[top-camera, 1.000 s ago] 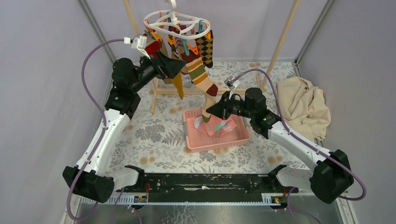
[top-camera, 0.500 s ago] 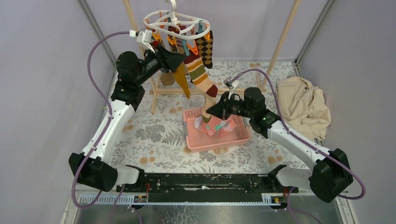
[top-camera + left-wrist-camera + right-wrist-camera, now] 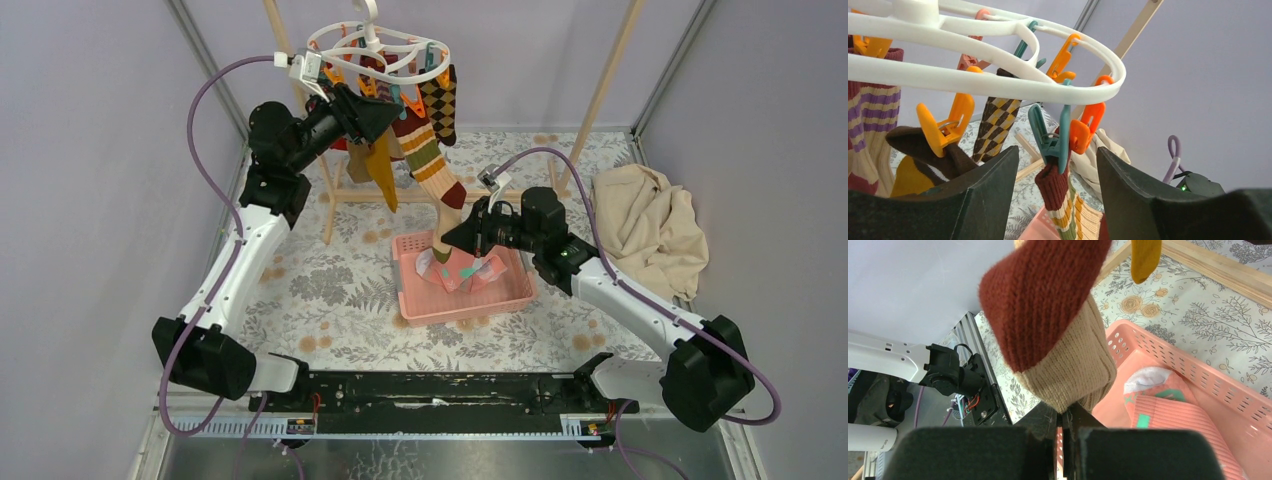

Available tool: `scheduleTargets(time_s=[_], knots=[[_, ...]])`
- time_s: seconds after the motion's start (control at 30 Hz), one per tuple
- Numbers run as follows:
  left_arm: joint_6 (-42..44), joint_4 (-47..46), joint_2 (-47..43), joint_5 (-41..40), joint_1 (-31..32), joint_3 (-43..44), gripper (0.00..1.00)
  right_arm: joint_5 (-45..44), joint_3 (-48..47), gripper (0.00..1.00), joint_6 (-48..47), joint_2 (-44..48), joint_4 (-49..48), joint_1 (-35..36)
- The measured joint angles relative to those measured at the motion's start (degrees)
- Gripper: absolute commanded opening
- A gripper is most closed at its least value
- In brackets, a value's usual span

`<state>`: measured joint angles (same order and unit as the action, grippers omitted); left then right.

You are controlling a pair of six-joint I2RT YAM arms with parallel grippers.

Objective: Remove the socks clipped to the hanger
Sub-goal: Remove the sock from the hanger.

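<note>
Under hanger | left gripper jaws apart, straddling teal clip | right gripper clamped on striped sock toe over basket | risk: if I pull before clip opens, hanger swings, sock stretches

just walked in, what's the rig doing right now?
Mid sock removal. The left gripper is up at the white clip hanger, jaws open either side of a teal clip holding a maroon cuff. The right gripper is shut on the toe end of the striped sock above the pink basket, which holds pink socks. The argyle sock and mustard sock are clipped on.
</note>
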<state>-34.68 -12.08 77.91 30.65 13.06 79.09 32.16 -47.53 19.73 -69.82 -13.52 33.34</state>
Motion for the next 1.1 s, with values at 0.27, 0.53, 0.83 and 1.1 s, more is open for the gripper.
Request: scheduleTargets(time_s=[0.27,0.53,0.83,1.1], knots=[[-0.6,-1.3,0.9,0.0,-0.1,1.6,0.57,0.0,0.0,0.0,0.0,-0.4,0.0,0.0],[-0.8,-1.7,2.6,0.0,-0.1,1.9,0.53,0.0,0.0,0.0,0.0,-0.4,0.0,0.0],[-1.5,-2.8,2.9,0.0,-0.7,1.9,0.55,0.0,0.0,0.0,0.0,-0.4,0.0,0.0],[-2.1,-4.5,3.0,0.0,-0.7,2.6,0.56,0.0,0.1,0.0,0.0,-0.4,-0.1,0.0]])
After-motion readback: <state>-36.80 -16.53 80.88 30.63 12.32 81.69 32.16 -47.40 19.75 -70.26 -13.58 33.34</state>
